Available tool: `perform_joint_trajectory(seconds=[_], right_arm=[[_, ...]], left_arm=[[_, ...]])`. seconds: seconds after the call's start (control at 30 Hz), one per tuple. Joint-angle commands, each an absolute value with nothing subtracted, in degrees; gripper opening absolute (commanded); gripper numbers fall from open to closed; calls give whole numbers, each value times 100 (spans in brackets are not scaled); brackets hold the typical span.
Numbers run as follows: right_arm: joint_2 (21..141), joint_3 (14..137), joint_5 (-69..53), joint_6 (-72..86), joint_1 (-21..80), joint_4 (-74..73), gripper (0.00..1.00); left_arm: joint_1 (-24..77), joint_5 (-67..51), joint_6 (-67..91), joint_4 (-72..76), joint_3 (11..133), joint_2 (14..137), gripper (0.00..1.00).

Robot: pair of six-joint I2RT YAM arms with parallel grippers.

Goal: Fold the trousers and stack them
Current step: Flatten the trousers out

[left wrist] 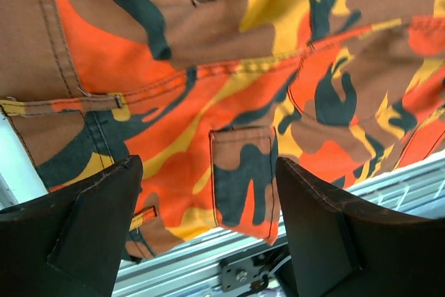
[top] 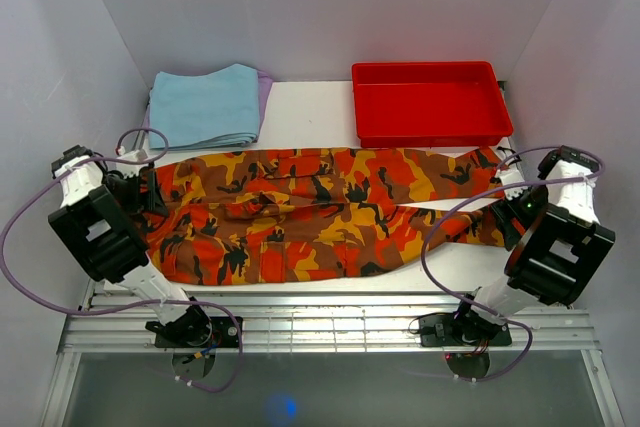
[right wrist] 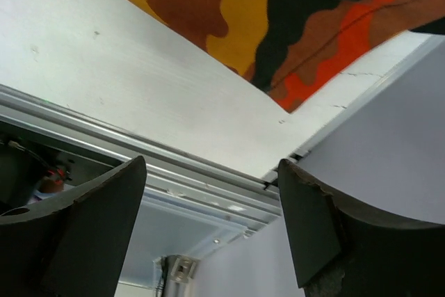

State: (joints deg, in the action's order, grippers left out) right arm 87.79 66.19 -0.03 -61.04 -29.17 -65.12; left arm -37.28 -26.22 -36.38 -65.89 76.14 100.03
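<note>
One pair of camouflage trousers [top: 320, 212] lies spread lengthwise on the white table [top: 305, 107], reaching from the left gripper [top: 148, 192] at the waist end across to the right gripper [top: 508, 209] at the leg ends. In the left wrist view the cloth, with a flapped pocket and a belt loop, fills the space just ahead of the fingers [left wrist: 90, 227]. They stand wide apart with nothing between them. In the right wrist view a hemmed corner of the trousers lies ahead of that gripper's fingertips, with bare table between cloth and fingertips. These jaws too are spread wide and hold nothing. A folded light blue cloth [top: 205, 105] lies beyond the left gripper, toward the back wall. A red tray [top: 430, 69] sits beyond the right gripper, its near rim just beside the far edge of the trousers.
</note>
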Motion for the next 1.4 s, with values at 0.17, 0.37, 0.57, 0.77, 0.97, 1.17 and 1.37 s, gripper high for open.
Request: perform_joint_trajectory(seconds=[0.17,0.37,0.57,0.77,0.97,1.17,1.37], right_arm=[[9149,6223,-607,-4413,-2883,-5618,81],[9500,5608,16,-4254,-2874,-4659,80],[9809,5169,676,-4842,-2892,-4517,38],[9466,5124,1272,-6036,-3102,-5079,8],[9176,5168,1933,-7266,-3489,-5194,8],[9246,5475,2232,-7742,-3630,-5247,8],[9264,5713,2442,-8278,-3656,-5230,8]], left_arm=[[-3744,-2900,-2892,-6152,7884,10283,88],[-3744,-2796,-2734,-5968,7726,10257,88],[-3744,-2418,-2646,-5748,7532,10415,81],[-3806,-1583,-2707,-5467,7348,11003,47],[-3858,-1266,-2689,-5291,7567,11267,26],[-3876,-1029,-2768,-5265,7918,11364,14],[-3902,-897,-2856,-5247,8287,11408,0]])
